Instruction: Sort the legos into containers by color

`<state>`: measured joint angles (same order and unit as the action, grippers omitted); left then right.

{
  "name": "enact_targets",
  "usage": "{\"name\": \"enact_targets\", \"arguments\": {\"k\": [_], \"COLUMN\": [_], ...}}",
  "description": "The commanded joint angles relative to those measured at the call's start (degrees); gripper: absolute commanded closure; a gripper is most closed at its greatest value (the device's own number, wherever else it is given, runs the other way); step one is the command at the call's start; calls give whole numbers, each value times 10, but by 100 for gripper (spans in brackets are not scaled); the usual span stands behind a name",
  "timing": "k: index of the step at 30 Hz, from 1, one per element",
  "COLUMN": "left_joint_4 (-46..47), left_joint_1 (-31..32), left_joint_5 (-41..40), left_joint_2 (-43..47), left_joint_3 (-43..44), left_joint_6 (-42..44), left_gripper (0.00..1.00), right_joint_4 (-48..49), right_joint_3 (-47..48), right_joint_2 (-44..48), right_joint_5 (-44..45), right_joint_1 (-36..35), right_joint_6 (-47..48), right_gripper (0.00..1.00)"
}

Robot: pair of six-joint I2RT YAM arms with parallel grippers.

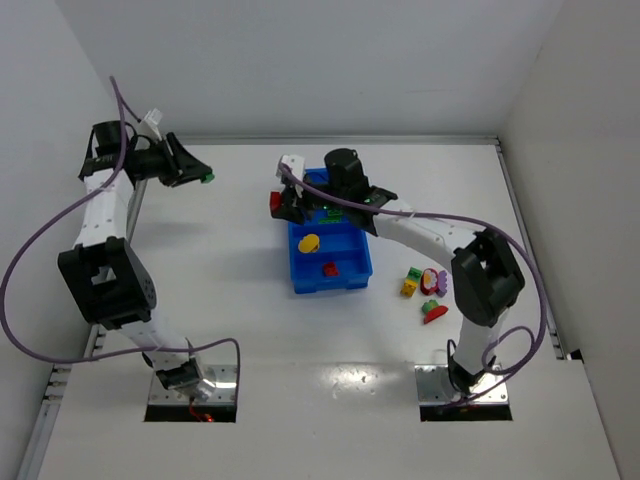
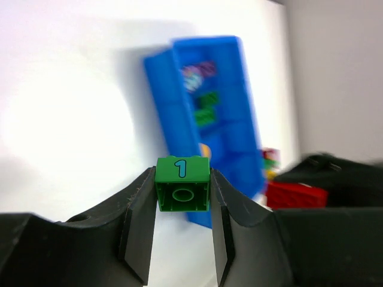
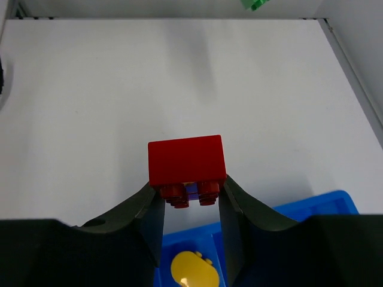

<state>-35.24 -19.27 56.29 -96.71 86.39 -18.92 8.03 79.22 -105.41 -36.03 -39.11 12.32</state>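
Two bricks are gripped, one per tool. On your left, the left tool (image 1: 204, 176) is clamped on a green brick (image 2: 182, 192). The brick sits squarely between the fingertips, with a round hollow facing the wrist camera. You have it at the far left of the bench (image 1: 250, 330), well apart from the blue tray (image 1: 296, 268). A blue-outlined "1" is printed on one face of that brick, and it is the only writing you can read.

Further right, the right tool (image 3: 187, 192) is clamped on a red brick (image 3: 187, 158), its studs toward the wrist camera, beside the tray's left wall near the far end. Inside the tray lie green pieces (image 2: 206, 107), a yellow piece (image 1: 309, 242) and a red piece (image 1: 329, 268). Right of the tray, a few loose pieces (image 1: 411, 283) lie near one another on the bench.
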Motion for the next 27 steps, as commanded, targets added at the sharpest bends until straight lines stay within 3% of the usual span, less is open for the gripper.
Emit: {"name": "enact_targets", "arguments": {"k": [1, 2, 5, 8, 16, 27], "left_joint_4": [-7, -27, -42, -42, -42, -31], "left_joint_1": [49, 63, 120, 190, 319, 412], "left_joint_5": [-169, -243, -366, -453, -458, -386], "left_joint_2": [32, 32, 32, 32, -4, -127], "left_joint_3": [59, 71, 97, 102, 95, 126], "left_joint_6": [46, 56, 91, 123, 118, 95], "left_gripper": [100, 100, 100, 100, 100, 100], "right_joint_4": [-4, -4, -23, -30, -97, -167], "right_joint_3": [-18, -18, -34, -58, -133, -182], "right_joint_2": [45, 54, 70, 96, 183, 259], "right_joint_5": [24, 44, 77, 119, 203, 284], "right_joint_1": [13, 13, 27, 43, 97, 162], "right_joint_6": [37, 37, 37, 4, -68, -136], "right_gripper": [100, 100, 100, 100, 100, 100]}}
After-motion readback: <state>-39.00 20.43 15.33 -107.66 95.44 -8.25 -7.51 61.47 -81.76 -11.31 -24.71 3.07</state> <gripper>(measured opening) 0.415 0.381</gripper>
